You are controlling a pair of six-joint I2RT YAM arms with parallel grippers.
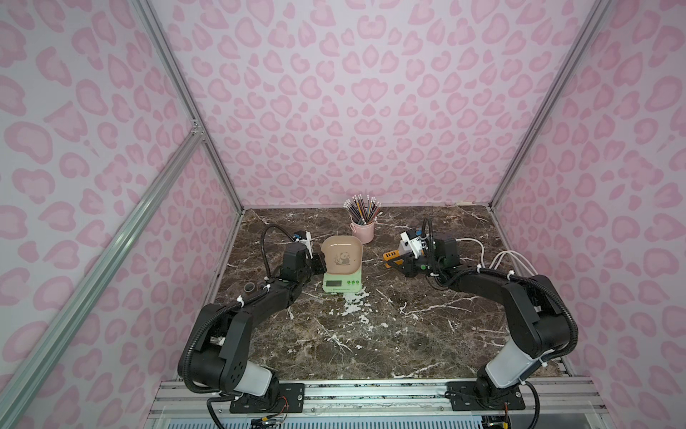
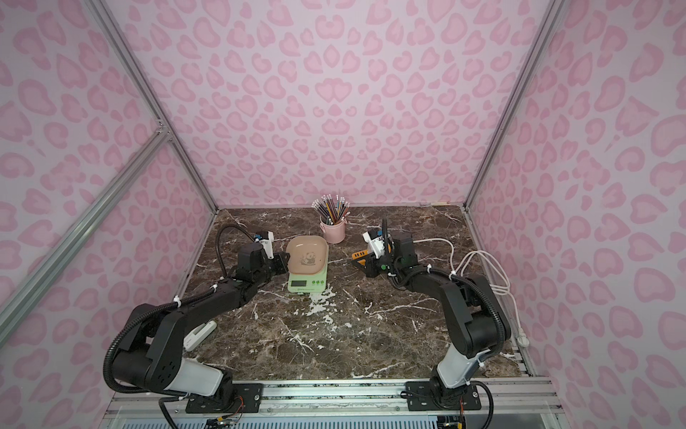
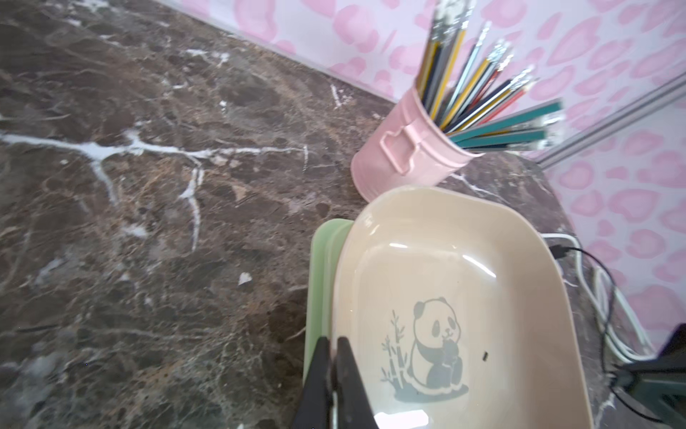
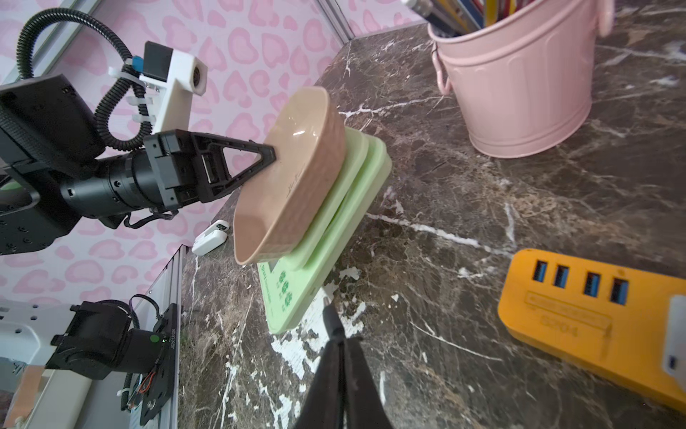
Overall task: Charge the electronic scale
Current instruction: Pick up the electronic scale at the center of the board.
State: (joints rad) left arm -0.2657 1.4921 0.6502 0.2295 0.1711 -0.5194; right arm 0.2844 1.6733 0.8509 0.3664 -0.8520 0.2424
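Beige tray (image 1: 341,284) — in left end effector (image 3: 334,343)

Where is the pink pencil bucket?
In both top views the pink pencil bucket stands near the back wall, behind and right of the electronic scale.

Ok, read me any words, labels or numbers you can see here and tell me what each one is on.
Nothing reads clearly.
electronic scale front: green print beside its buttons, blurred.
Its display: no digits legible.
tray side: small script mark, too small.
orange power strip: raised label, blurred.
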